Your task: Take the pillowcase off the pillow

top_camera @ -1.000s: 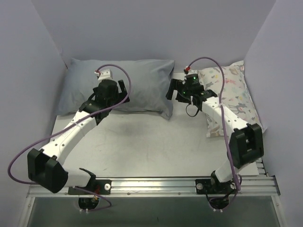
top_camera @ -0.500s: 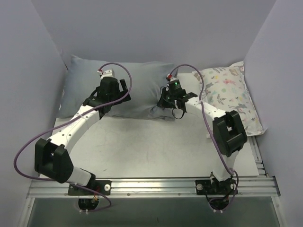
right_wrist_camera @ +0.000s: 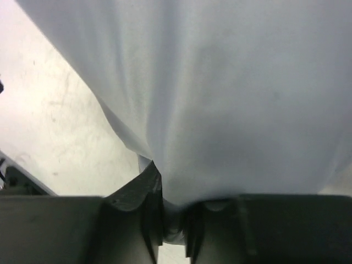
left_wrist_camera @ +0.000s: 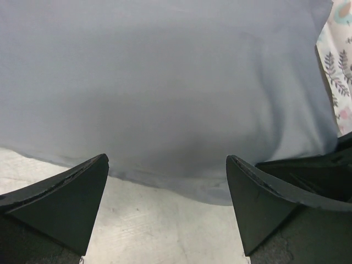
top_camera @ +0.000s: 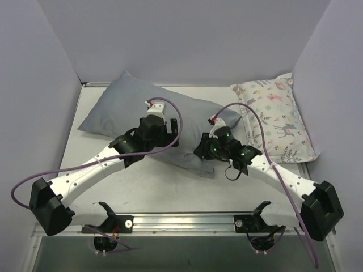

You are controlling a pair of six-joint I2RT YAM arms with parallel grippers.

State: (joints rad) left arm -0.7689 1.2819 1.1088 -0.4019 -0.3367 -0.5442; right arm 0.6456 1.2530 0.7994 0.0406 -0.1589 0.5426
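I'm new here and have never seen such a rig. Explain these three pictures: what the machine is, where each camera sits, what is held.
These are two robot arms bolted at the near edge of a table, each ending in a two-finger gripper. The wide picture comes from a camera above and behind them. The other two come from cameras on the wrists; the dark shapes at the bottom are each arm's own fingers. On the table lie an empty grey pillowcase and, to the right, a printed pillow. The right gripper is shut, pinching the pillowcase fabric. The left gripper is open above the pillowcase's edge, holding nothing.
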